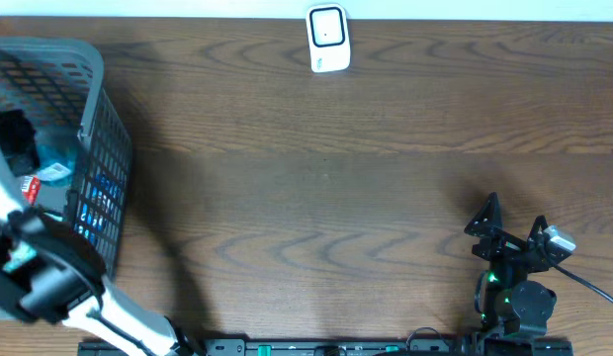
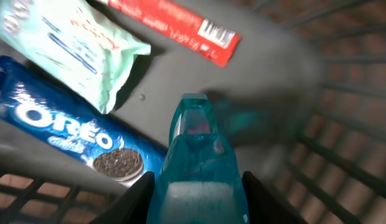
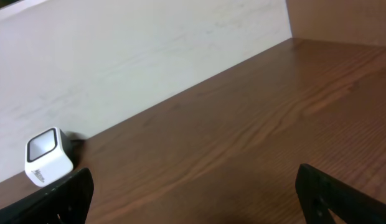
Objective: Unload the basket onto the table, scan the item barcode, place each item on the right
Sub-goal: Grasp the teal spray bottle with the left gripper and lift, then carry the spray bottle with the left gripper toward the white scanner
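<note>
Left wrist view gives you the pick step: the left gripper [image 2: 196, 200] is closed around 1 teal item [image 2: 196, 143] inside the 1 basket [image 2: 345, 149]. Next you must lift it out and turn its barcode, which I cannot see, toward the 1 scanner [image 1: 327, 40]. Beside it lie 1 Oreo pack [image 2: 68, 134], 1 pale packet [image 2: 68, 43] and 1 red bar [image 2: 180, 25]. The right gripper [image 1: 514, 218] stands open and empty.

bottle [image 2: 196, 177] blurred, base cut by bottom edge | cookie pack [image 2: 62, 130] left end cut off | basket [image 1: 97, 109] cut by left edge | scanner [image 1: 328, 40] label unreadable
</note>
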